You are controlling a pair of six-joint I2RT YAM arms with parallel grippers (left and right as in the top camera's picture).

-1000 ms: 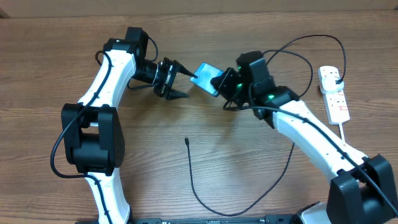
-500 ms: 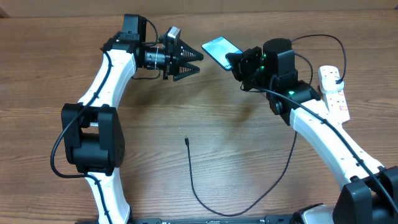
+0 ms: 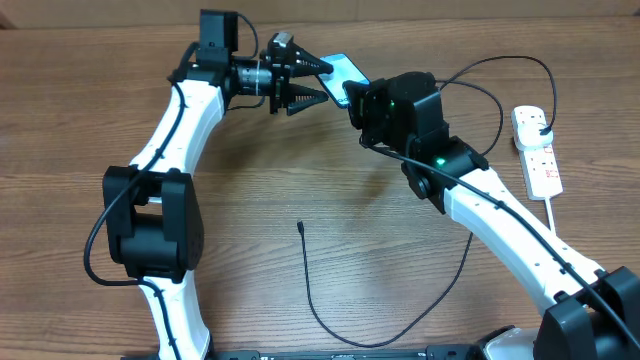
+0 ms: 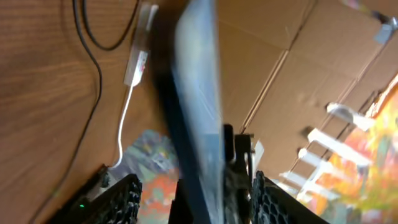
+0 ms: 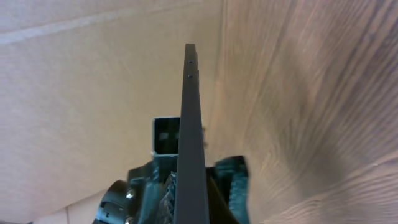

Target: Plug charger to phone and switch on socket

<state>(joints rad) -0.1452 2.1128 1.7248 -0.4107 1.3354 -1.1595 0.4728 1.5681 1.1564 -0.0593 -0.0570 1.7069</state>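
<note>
One phone (image 3: 345,70), one charger (image 3: 305,270), one socket (image 3: 537,152) and two grippers are showing on the wooden worktop (image 3: 250,200).

The phone is hanging in the air at the upper centre of the overhead frame, tilted, with its blue-teal screen facing up. The right gripper (image 3: 356,97) is clamping it from the lower right. In the right wrist view the phone (image 5: 189,124) is standing edge-on, and the dark fingers (image 5: 231,180) are pressing on both of its faces.

The left gripper (image 3: 325,81) is reaching in from the left with its jaws spread wide, one finger above the phone's near end and one below. In the left wrist view the blurred phone (image 4: 199,112) is running up between the two fingers (image 4: 118,199), which are standing well apart from it on either side. Whether either finger is touching the phone is not clear.

The charger is lying in a long loop across the lower middle of the overhead frame. Its connector tip (image 3: 300,227) is resting free on the worktop, well apart from the phone. The cable is rising at the right towards the socket, which is lying at the right edge with a white plug (image 3: 543,123) sitting at its upper end.
</note>
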